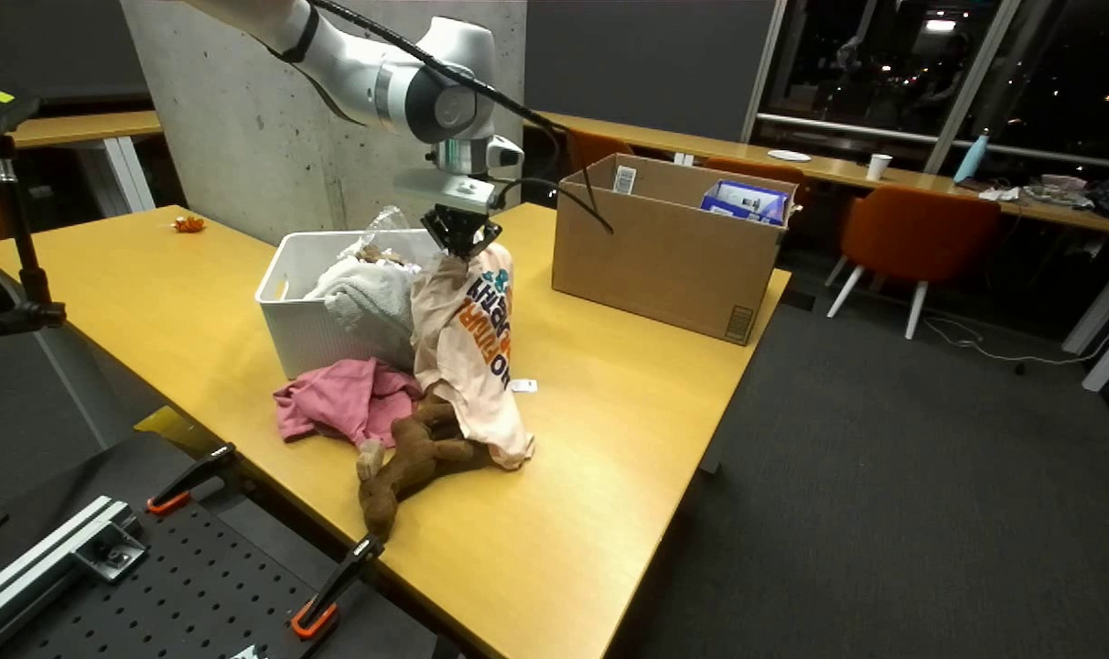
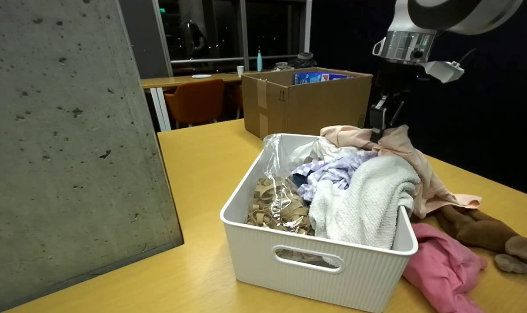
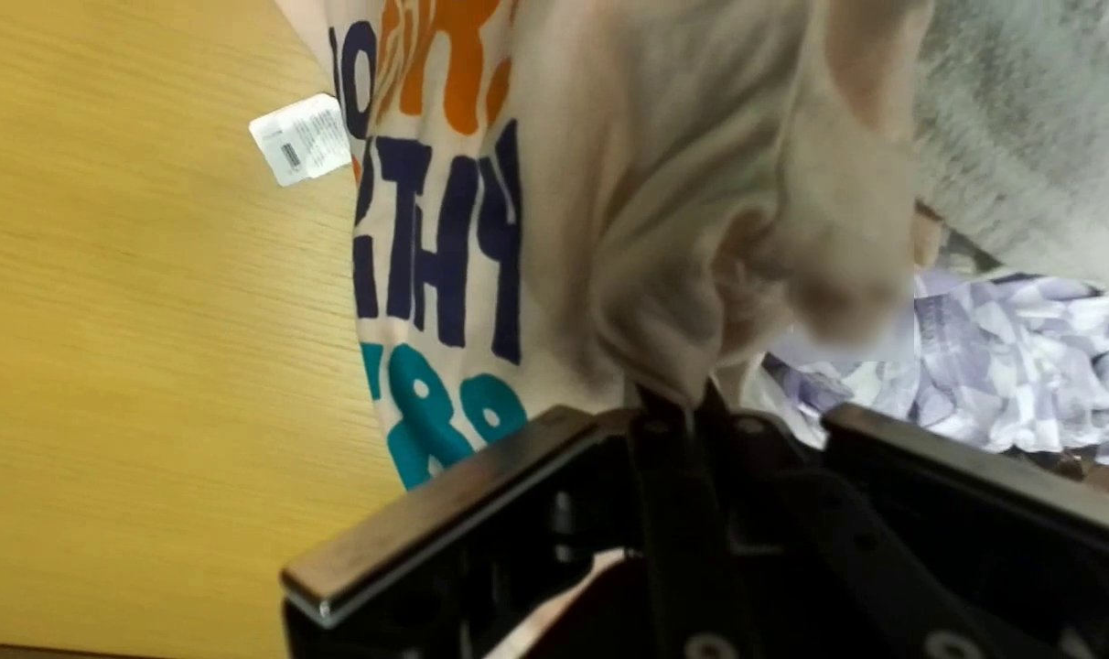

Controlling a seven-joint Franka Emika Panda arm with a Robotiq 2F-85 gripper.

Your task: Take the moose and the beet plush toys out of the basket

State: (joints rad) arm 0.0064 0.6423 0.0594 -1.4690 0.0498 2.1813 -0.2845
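A brown plush toy (image 1: 417,458), apparently the moose, lies on the table outside the basket, partly under a peach shirt. It also shows in an exterior view (image 2: 476,226). The white basket (image 1: 285,320) stands behind it and also shows in an exterior view (image 2: 255,261). No beet toy can be made out. My gripper (image 1: 463,249) is at the basket's side, shut on the peach shirt (image 1: 481,366) with printed letters. The shirt hangs from the fingers down to the table. In the wrist view, the fingertips (image 3: 687,403) pinch the bunched shirt (image 3: 554,229).
A pink cloth (image 1: 349,398) lies against the basket. The basket holds a white towel (image 2: 363,200), a purple checked cloth (image 2: 333,169) and a clear bag (image 2: 281,208) of brown strips. A cardboard box (image 1: 673,265) stands behind. A concrete pillar (image 2: 72,130) borders the table.
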